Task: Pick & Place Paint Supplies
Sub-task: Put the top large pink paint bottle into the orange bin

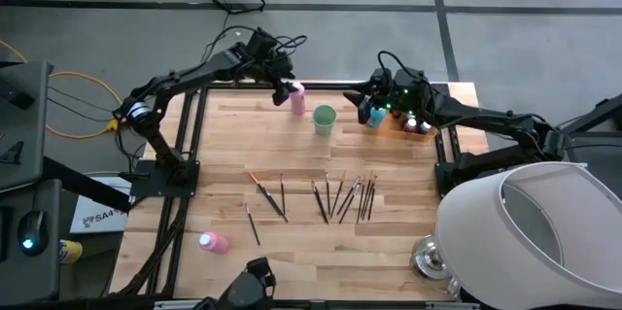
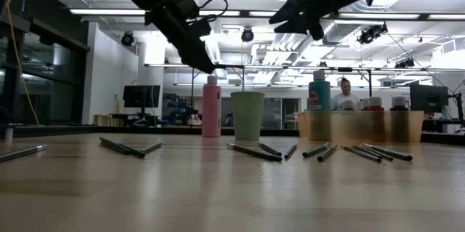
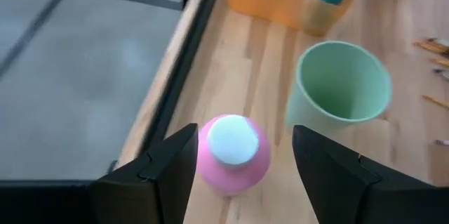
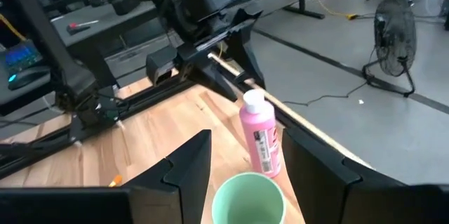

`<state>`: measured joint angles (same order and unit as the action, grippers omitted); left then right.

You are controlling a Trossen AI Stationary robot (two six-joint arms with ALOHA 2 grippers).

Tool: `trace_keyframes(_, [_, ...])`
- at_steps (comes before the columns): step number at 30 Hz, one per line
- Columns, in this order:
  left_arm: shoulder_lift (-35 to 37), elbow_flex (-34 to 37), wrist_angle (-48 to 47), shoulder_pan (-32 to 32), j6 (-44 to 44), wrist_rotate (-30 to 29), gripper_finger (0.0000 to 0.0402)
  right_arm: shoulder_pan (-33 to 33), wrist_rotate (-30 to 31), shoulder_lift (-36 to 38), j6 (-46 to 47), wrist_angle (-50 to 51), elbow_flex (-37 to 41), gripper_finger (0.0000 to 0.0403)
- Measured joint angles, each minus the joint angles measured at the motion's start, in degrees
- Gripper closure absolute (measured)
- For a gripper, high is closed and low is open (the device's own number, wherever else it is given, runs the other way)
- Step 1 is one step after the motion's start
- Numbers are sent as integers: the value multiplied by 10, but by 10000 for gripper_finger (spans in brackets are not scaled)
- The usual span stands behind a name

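Here, the left gripper (image 1: 285,91) is held above the upright pink bottle (image 1: 296,97) at the far edge of the wooden table (image 1: 292,252), left of the middle. In the left wrist view its two dark fingers (image 3: 172,171) stand apart on either side of the bottle's pale cap (image 3: 233,140), and no contact with the bottle can be made out. The low view shows the gripper (image 2: 203,61) just over the bottle top (image 2: 211,79), apart from it.

Just right of that bottle a light green cup (image 1: 324,119) is placed upright. Farther right, at the far edge, an orange tray (image 1: 398,127) is seen with a teal bottle (image 1: 376,115) and several small paint bottles (image 1: 416,125) standing in it. The right gripper (image 1: 367,106) is held above the tray's left end, raised well clear of the table in the low view (image 2: 301,14). Its fingers (image 4: 186,164) are parted, with nothing between them.

Across the middle of the table, thin dark brushes (image 1: 340,196) are scattered flat, some crossing each other. A second pink bottle (image 1: 214,243) stands upright near the left front corner. A person (image 2: 344,90) is visible in the room beyond the table.
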<state>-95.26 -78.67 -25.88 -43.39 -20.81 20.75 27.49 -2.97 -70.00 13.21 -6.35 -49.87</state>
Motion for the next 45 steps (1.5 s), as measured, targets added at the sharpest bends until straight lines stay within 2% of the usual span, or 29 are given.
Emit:
trace_keyframes(17, [-50, 0, 27, -1, -1, -3, 180, 0, -5, 0, 0, 30, 0, 233])
trace_keyframes(21, [-49, 0, 31, -1, 0, -6, 214, 0, 0, 0, 0, 30, 0, 233])
trace_keyframes(26, [-49, 0, 31, -1, 1, -11, 285, 0, 0, 0, 0, 30, 0, 233])
trace_keyframes(33, [-42, -3, 25, -1, 1, -14, 286, 0, 0, 0, 0, 31, 0, 233])
trace_keyframes(42, [-39, -128, -18, -1, -15, -25, 286, 0, 1, 0, -1, 31, 0, 233])
trace_keyframes(45, [-39, -170, -33, -1, -14, -24, 286, 0, 29, -1, -13, 31, 0, 233])
